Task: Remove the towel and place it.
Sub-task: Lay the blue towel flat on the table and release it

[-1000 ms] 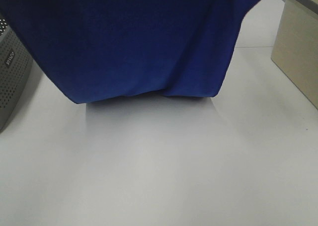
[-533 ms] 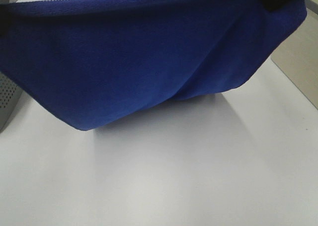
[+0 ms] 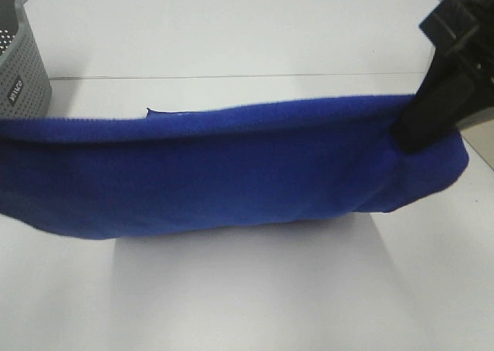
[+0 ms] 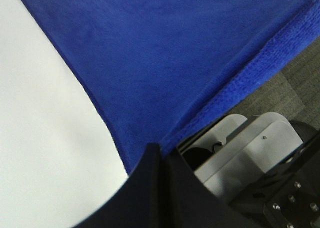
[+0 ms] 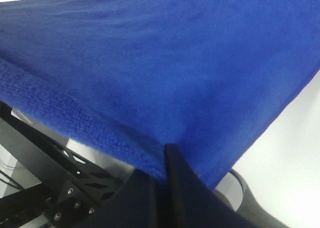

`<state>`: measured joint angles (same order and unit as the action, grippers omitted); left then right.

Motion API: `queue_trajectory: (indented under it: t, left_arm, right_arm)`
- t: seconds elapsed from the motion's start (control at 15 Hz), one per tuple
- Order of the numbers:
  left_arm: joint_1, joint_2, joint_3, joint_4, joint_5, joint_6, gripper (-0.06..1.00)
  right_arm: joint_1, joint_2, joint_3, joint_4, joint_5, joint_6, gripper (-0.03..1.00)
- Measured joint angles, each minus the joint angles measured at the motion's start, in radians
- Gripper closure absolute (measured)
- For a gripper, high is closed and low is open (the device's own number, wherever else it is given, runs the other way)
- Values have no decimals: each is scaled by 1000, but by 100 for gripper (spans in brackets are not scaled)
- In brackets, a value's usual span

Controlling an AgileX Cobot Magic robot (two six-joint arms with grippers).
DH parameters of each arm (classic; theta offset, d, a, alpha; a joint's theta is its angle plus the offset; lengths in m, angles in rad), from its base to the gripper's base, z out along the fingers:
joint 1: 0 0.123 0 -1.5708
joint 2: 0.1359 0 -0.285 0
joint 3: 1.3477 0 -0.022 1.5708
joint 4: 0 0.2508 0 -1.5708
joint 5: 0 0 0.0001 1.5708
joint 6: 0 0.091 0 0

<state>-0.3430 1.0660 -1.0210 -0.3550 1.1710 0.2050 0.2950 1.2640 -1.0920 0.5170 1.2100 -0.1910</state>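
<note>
Left claw (image 4: 158, 153): pressed together on one end of the towel (image 3: 231, 173); from my left wrist I see my two black fingers meeting with the blue cloth nipped between them, right at its thick stitched hem
Left claw in the high view: out of frame, past the left edge where the cloth runs off
Right claw (image 3: 411, 135): pinching the other end of the towel's top hem; my black fingers slant down from the right edge of the high view and bite into the cloth
Right claw from its own wrist (image 5: 166, 153): fingers closed together, cloth gathered to a point where they grip, creases fanning away from there
Towel, place: held up and stretched between my two claws, across nearly the whole width of the high view
Towel, shape: top hem close to level, a little higher on the right; the body hangs below it as a long, softly sagging band, bulging past my right claw
Towel, underside: low over the white table (image 3: 231, 50), soft shadow (image 3: 255, 247) beneath; I cannot tell whether it touches
Basket (image 3: 17, 65): grey, perforated, at the far left, behind the towel's top hem
Beyond the hem, left wrist: grey floor (image 4: 295, 87)
</note>
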Motion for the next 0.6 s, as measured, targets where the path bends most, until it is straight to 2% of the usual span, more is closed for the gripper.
queue_trajectory:
  t: [0.6]
  left_arm:
    - [0, -2, 345, -154, -8, 51, 94]
  right_arm:
    - [0, 5, 336, 77, -1, -3, 95]
